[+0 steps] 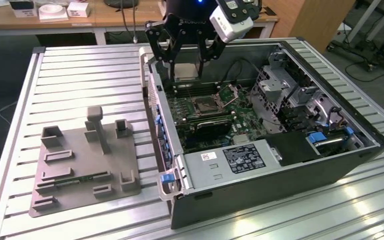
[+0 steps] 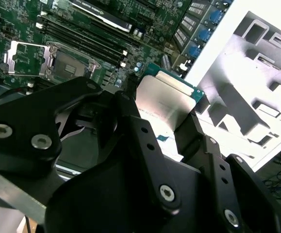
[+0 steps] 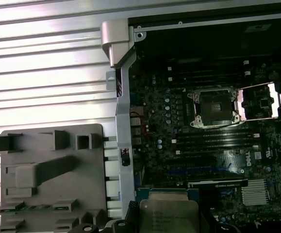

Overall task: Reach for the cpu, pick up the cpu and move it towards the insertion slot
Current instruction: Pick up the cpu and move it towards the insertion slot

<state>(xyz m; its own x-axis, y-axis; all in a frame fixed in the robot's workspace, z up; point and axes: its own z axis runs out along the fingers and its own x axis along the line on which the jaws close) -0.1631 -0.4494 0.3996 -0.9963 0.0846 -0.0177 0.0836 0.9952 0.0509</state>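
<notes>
The arm is hanging down from above at the far end of the open computer case (image 1: 352,125) in the exterior view, its black claw (image 1: 184,67) pointing downward over the case's rear wall area. The claw is clamped on the cpu (image 1: 184,71), the fingers (image 2: 130,121) pressing against opposite edges of the chip, so the cpu is being carried in the air, well clear of the board. In the second wrist view the cpu (image 2: 162,104) is showing its silver top with a green edge between the two black fingers; in the first wrist view the cpu (image 3: 172,213) is sitting at the frame's edge, held flat-side toward the camera.

The insertion slot (image 1: 205,104) is lying on the green motherboard (image 1: 245,125) inside the case, its dark square socket exposed and its metal retention bracket (image 1: 230,91) standing hinged open beside it. The slot (image 3: 214,108) is appearing uncovered in the first wrist view, with the bracket (image 3: 257,101) folded away to one side. The cpu is hovering near the slot but apart from it, not yet above the socket.

On the ribbed metal counter (image 1: 78,75), toward the exterior view's left, the grey tray (image 1: 85,165) is resting well apart from the claw, with a thin green memory stick (image 1: 72,181) lying in one of its recesses.
</notes>
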